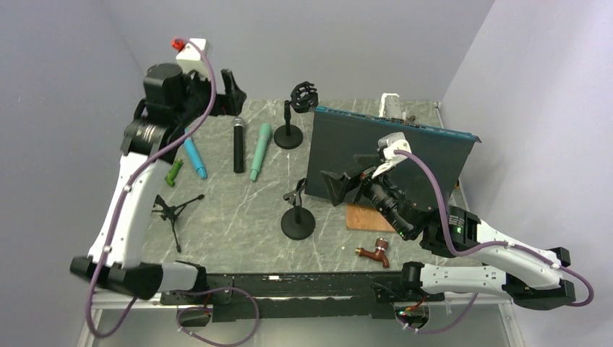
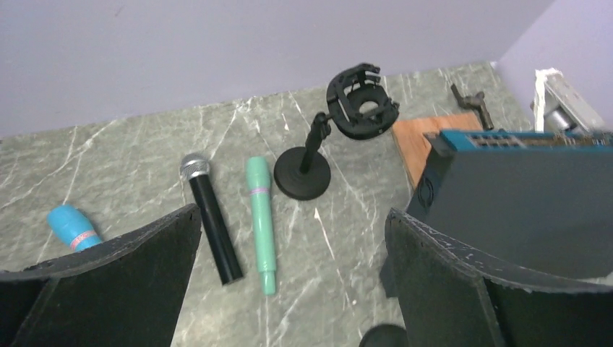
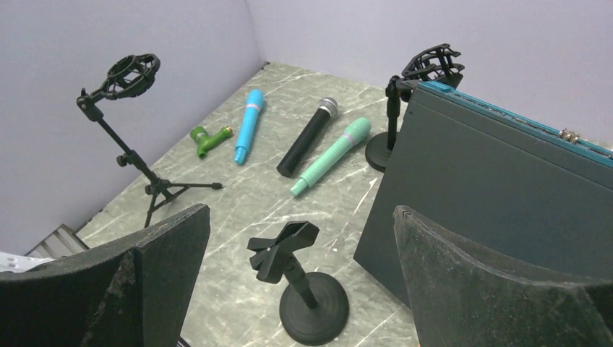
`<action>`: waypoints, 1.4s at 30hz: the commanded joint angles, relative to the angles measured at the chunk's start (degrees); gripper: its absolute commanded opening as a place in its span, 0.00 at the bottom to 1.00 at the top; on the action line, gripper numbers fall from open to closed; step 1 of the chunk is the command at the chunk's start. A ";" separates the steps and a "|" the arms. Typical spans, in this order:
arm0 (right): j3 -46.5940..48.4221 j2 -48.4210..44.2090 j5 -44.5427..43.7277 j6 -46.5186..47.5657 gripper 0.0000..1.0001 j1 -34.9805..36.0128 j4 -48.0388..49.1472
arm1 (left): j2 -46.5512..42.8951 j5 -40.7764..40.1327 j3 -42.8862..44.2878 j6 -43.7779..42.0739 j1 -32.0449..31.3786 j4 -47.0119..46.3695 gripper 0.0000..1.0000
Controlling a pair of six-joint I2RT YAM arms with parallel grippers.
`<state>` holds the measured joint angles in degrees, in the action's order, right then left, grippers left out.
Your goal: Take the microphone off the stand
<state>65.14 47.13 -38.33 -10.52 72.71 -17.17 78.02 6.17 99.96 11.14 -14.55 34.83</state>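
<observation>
- Spread wide, my left gripper (image 2: 293,217) grasps nothing; my right gripper (image 3: 300,213) is likewise released.
- On the grey marbled bench (image 1: 238,217), a dark teal-edged case (image 1: 376,155) rises at the right.
- Just left of it I see a black round-base stand with ring mount (image 2: 303,173).
- Further left, a black silver-headed microphone (image 2: 213,224) lies flat on the bench, between a blue microphone (image 1: 194,155) and a mint-green microphone (image 2: 260,217).

Top view looks steeply down from 6 o'clock over the whole table (image 1: 238,224). Left wrist view, high at 10 o'clock, faces 1 o'clock. Right wrist view, lower at 4 o'clock, faces 10 o'clock. All share the black mic (image 1: 238,148).
</observation>
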 commanded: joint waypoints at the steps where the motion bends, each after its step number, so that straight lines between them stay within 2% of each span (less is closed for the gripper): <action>1: -0.48 -1.28 1.44 2.03 1.00 -0.26 2.83 | -11.34 1.86 -6.76 -5.66 -0.04 -1.05 0.99; 5: -0.91 -1.81 1.84 2.68 1.00 -0.31 2.74 | -22.10 -2.49 -11.96 -9.91 -0.04 2.54 0.99; 8: -1.58 -2.06 2.01 3.18 1.00 -0.35 3.24 | -26.37 -7.83 -12.95 -12.89 -0.04 8.56 1.00; 14: -1.56 -1.11 3.26 4.08 1.00 -0.35 4.01 | -27.46 -21.08 -12.00 -11.93 -0.03 19.13 0.98; 17: -1.02 -0.44 3.82 4.13 1.00 -0.42 3.74 | -27.14 -30.12 -12.00 -9.35 0.02 22.72 0.97; 20: -1.31 -0.40 3.86 4.02 1.00 -0.45 4.03 | -28.06 -35.23 -13.51 -8.75 -0.04 24.65 0.98; 24: -1.34 -0.21 3.89 4.15 1.00 -0.42 3.87 | -32.70 -34.93 -18.88 -7.51 0.01 23.65 1.00; 29: -1.30 0.35 4.40 4.99 1.00 -0.55 4.42 | -38.37 -38.73 -26.16 -5.78 -0.04 21.92 0.99; 32: -0.84 1.11 4.89 5.33 1.00 -0.64 4.22 | -40.92 -44.75 -32.46 -4.21 -0.04 18.77 0.97; 34: -0.74 1.29 5.10 5.48 1.00 -0.64 4.10 | -41.36 -49.35 -35.62 -1.70 -0.04 17.59 0.85; 35: -0.80 1.37 5.14 5.51 1.00 -0.64 4.01 | -41.45 -52.25 -36.99 0.19 -0.04 17.26 0.83; 39: -0.82 1.13 4.64 5.10 1.00 -0.71 3.33 | -42.50 -61.38 -42.05 9.79 -0.04 15.85 0.83; 42: -1.60 0.39 4.45 5.23 1.00 -0.88 3.94 | -44.28 -66.09 -47.30 12.90 -0.04 10.47 0.80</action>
<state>63.22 48.73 -33.95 -5.96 72.14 -15.33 36.07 -49.01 56.80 16.12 -14.59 53.08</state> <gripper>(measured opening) 0.997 0.816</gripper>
